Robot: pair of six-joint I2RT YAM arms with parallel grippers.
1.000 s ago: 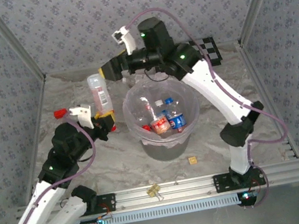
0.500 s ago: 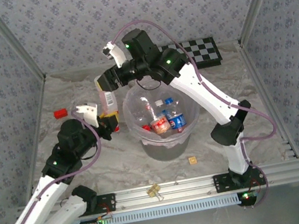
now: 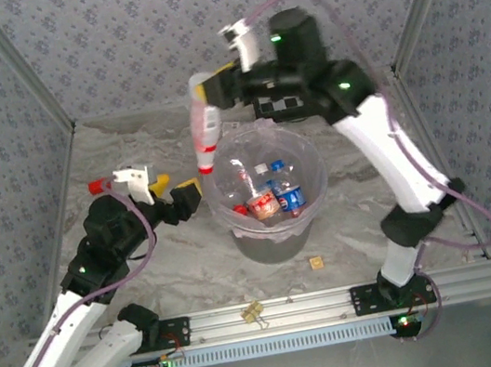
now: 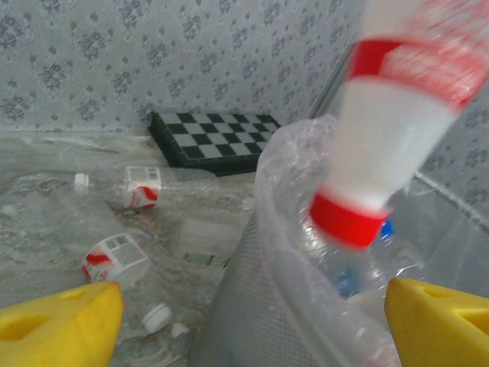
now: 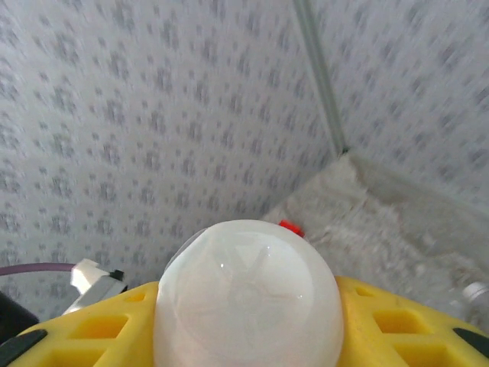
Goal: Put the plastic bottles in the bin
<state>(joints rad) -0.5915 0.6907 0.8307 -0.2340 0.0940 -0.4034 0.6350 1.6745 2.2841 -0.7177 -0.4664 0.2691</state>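
My right gripper (image 3: 213, 86) is shut on the base of a clear plastic bottle (image 3: 205, 126) with a red label. The bottle hangs with its red cap (image 3: 206, 165) down, just above the left rim of the grey bin (image 3: 277, 240). In the right wrist view the bottle's round base (image 5: 248, 298) sits between the yellow fingers (image 5: 405, 321). The same bottle (image 4: 397, 130) hangs over the bag-lined bin rim (image 4: 294, 199) in the left wrist view. My left gripper (image 3: 174, 190) is open, left of the bin, holding nothing. Several bottles (image 3: 275, 199) lie inside the bin.
Two crushed clear bottles (image 4: 114, 256) (image 4: 141, 187) with white caps (image 4: 157, 317) lie on the table behind the bin. The chequered board (image 4: 214, 138) lies at the back wall. A red block (image 3: 95, 185) lies far left. A tan cube (image 3: 315, 263) and a metal clip (image 3: 251, 312) sit near the front.
The bottle passed from my left gripper to my right one, which lifted it up and right over the bin's rim. My left gripper opened.
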